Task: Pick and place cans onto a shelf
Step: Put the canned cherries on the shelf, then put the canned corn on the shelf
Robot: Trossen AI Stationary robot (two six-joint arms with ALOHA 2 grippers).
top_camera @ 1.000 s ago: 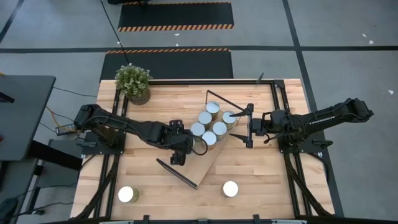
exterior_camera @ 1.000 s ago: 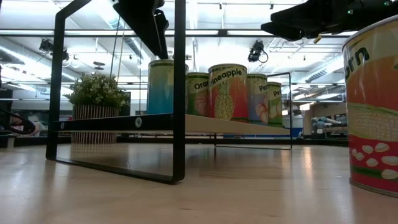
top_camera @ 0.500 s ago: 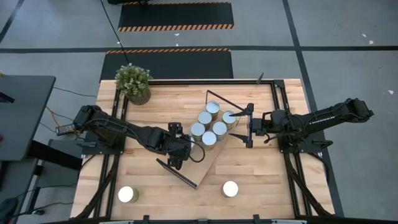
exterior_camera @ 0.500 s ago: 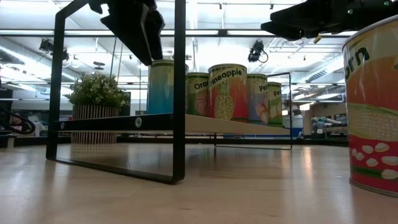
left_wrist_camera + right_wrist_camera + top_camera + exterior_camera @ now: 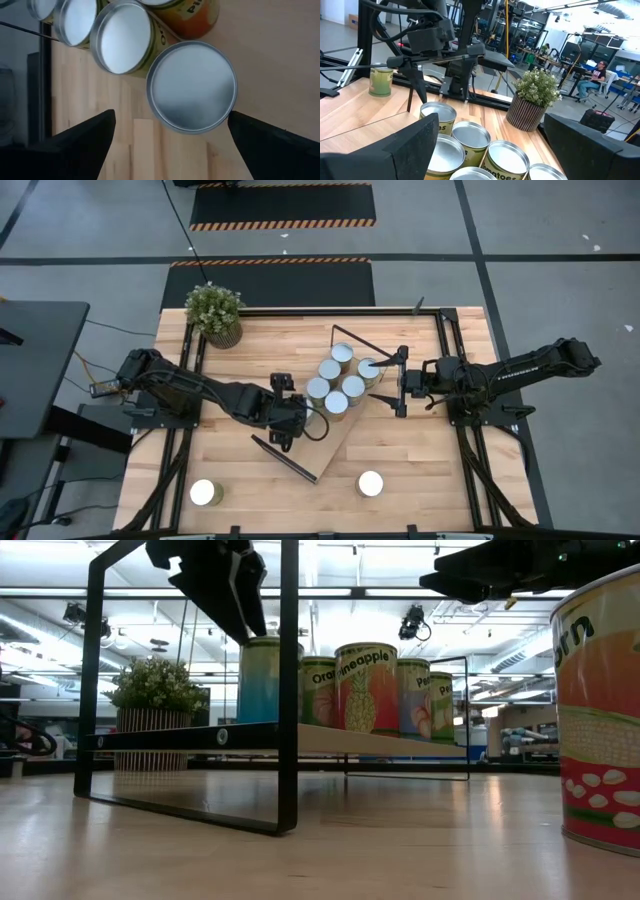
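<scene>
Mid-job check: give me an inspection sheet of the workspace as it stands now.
Surface: wooden table, light planks.
Job's things: seven cans clustered on the shelf; two loose cans near the front edge.
Clutter: potted plant at a back corner.
Grippers: left gripper open above the shelf, over the nearest can; right gripper open beside the cluster.
Cables: black cable across the floor.
Surroundings: seated person in the background.

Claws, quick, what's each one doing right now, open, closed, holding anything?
Left claw: open, empty, above a small silver-topped can on the long light-wood shelf.
Right claw: open, empty, beside the shelf's cans.
</scene>
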